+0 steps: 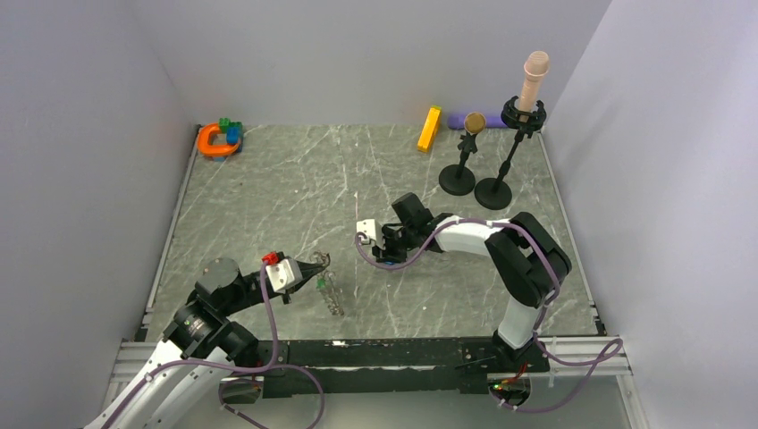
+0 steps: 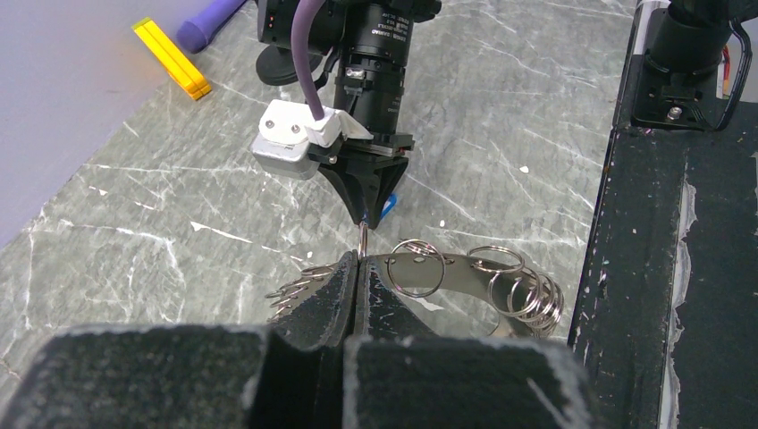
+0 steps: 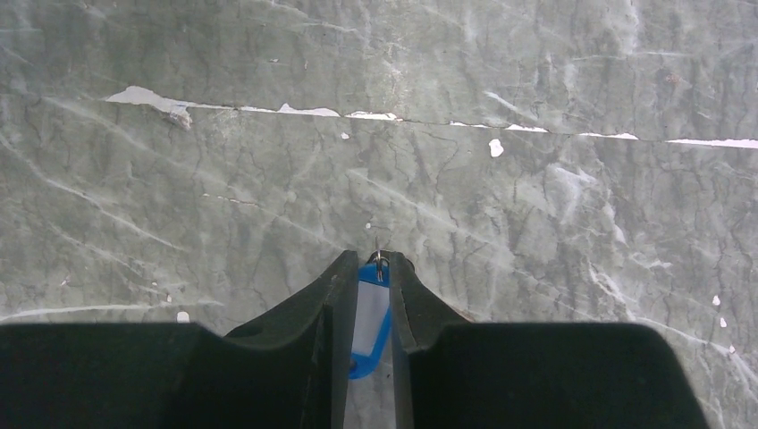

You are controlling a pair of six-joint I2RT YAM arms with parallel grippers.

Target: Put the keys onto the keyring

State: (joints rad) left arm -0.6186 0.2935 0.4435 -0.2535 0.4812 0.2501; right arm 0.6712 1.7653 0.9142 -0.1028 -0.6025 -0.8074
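Keyring [image 2: 456, 271], a large flat silvery metal ring with a toothed outer edge, hung near the front of the grey-green marbled table [image 1: 268, 197], well above the surface. Several small wire split rings [image 2: 416, 268] hung along its band. The left gripper [image 2: 356, 264] had its black jaws pressed together on the keyring's edge, the teeth fanning out to one side of the fingers.

The right gripper [image 3: 375, 264] pointed steeply down at the table, its jaws pinching a small blue plastic key tag with a white label [image 3: 371, 308]. A tiny metal loop showed at the fingertips. From above, the two grippers were near each other but apart, the right one farther from the arm bases.

At the table's back edge lay a yellow plastic bar [image 1: 429, 129] and an orange horseshoe-shaped toy [image 1: 214, 140].
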